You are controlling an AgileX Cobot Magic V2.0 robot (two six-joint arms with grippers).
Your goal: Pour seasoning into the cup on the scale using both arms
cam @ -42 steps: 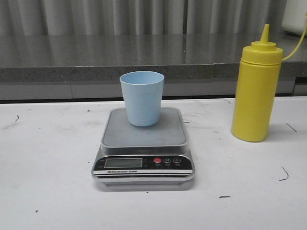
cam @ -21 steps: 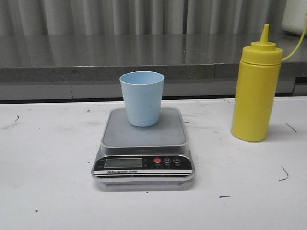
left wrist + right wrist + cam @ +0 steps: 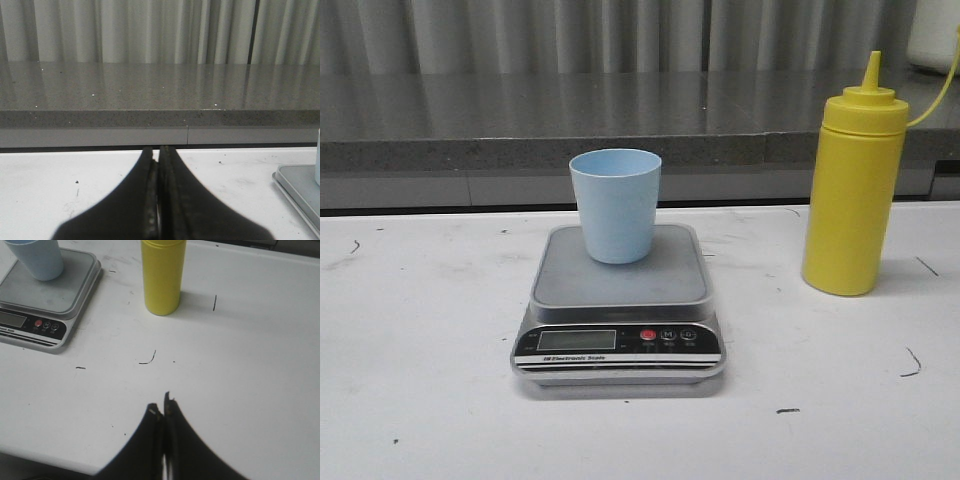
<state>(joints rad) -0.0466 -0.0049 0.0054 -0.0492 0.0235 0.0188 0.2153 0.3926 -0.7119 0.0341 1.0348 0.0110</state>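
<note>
My left gripper (image 3: 158, 155) and right gripper (image 3: 161, 410) both sit pinched closed, holding nothing, over the white bench (image 3: 420, 400). The cup (image 3: 615, 205) stands upright on the scale (image 3: 618, 310); the seasoning (image 3: 853, 195) stands to its right, well apart.

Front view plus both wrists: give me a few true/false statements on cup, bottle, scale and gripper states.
1. The cup stands upright on the scale. True.
2. The seasoning bottle lies on its side. False: it stands upright on the table, to the right of the scale.
3. The left gripper is shut and holds nothing. True.
4. The right gripper grips the bottle. False: it is shut, empty and apart from the bottle.
5. The bottle's nozzle is over the cup. False: it points straight up, off to the side.
</note>
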